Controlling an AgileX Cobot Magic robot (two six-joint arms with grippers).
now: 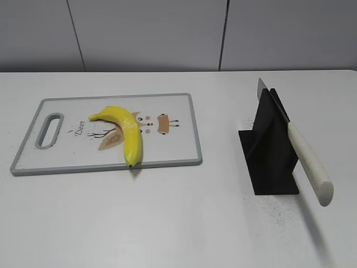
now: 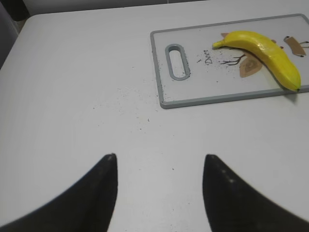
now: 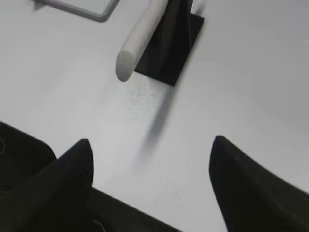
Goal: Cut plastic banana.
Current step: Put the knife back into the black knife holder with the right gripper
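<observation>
A yellow plastic banana (image 1: 126, 132) lies whole on a white cutting board (image 1: 173, 146) with a grey rim, at the table's left. It also shows in the left wrist view (image 2: 268, 57). A knife with a white handle (image 1: 310, 163) rests tilted in a black stand (image 1: 269, 151) at the right; its handle end shows in the right wrist view (image 3: 140, 34). My left gripper (image 2: 159, 159) is open and empty over bare table, left of the board. My right gripper (image 3: 150, 145) is open and empty, in front of the knife handle. Neither gripper shows in the exterior view.
The board (image 2: 193, 96) has a slot handle (image 2: 176, 62) at its left end. Dark specks dot the white table near the stand (image 3: 174, 43) and left of the board. A grey panelled wall stands behind the table.
</observation>
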